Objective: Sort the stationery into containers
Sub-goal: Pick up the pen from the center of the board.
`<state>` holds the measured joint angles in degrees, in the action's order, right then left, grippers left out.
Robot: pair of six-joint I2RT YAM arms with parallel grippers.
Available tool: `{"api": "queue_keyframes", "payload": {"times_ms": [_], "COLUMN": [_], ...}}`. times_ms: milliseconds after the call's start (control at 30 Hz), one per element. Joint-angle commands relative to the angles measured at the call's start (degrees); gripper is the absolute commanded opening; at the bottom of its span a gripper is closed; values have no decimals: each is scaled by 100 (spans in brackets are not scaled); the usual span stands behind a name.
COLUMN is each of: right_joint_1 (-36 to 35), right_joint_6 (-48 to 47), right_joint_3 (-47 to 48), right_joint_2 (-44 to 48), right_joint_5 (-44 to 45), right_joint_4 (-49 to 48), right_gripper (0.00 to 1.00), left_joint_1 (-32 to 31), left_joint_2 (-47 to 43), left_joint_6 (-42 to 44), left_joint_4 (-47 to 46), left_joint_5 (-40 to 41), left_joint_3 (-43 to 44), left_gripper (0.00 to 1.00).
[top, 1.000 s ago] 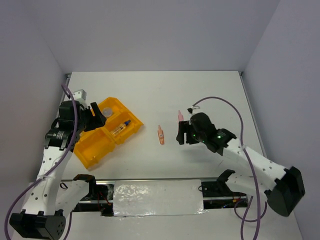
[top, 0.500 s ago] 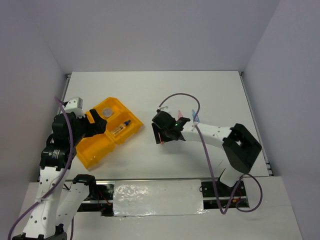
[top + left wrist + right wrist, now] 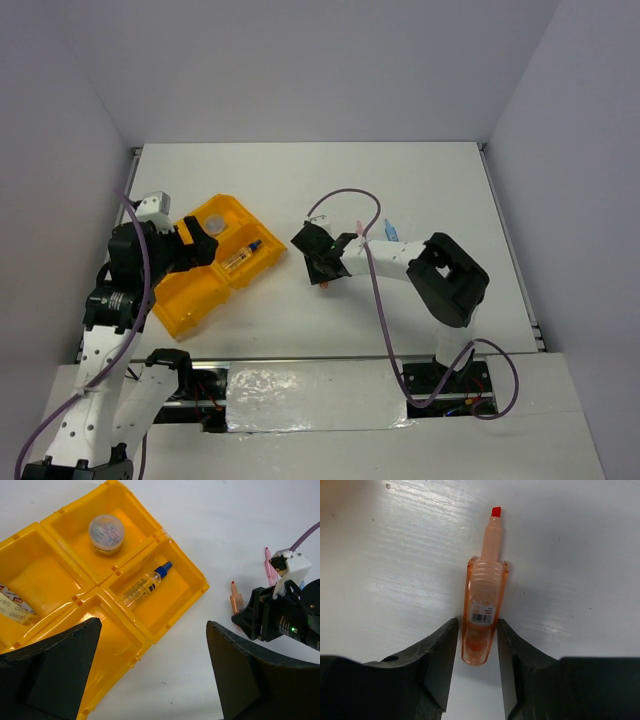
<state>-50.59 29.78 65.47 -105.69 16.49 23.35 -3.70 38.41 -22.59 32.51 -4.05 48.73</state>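
Right end effector (image 3: 476, 630) newly astride pen (image 3: 483, 592)

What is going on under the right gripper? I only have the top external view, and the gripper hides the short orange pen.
Observer: The right wrist view shows the short translucent orange pen lying flat on the white table. It sits between the fingers of the right gripper, which flank it closely. I cannot tell whether they press on it.
Operator: Which way does it point?
Observer: Its red tip points away from the gripper, uncapped.
Operator: And the tray section that is hidden on my view?
Observer: The left wrist view shows a beige tape ring in that section of the translucent yellow-orange plastic tray, cut off by the frame edge.
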Motion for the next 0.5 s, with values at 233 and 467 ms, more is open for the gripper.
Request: {"api": "queue_keyframes", "payload": {"times_ms": [233,467], "right_joint_1": [5,-302], "right_joint_6": [195,-25], "right_joint_3": [-438,-1352], "right_joint_2": [424,2419], "right_joint_5": [-173,-155], "right_joint_4": [-541,-920], "right_gripper": [6,1], "left_joint_1": [-34,-86], "left_joint_2": [26,377], "left_joint_6": [53,-1061], "left_joint_4": [-228,-718], "left_joint_5": [-122,-1649], "left_joint_3": [31,190], "left_gripper": [99,99]}}
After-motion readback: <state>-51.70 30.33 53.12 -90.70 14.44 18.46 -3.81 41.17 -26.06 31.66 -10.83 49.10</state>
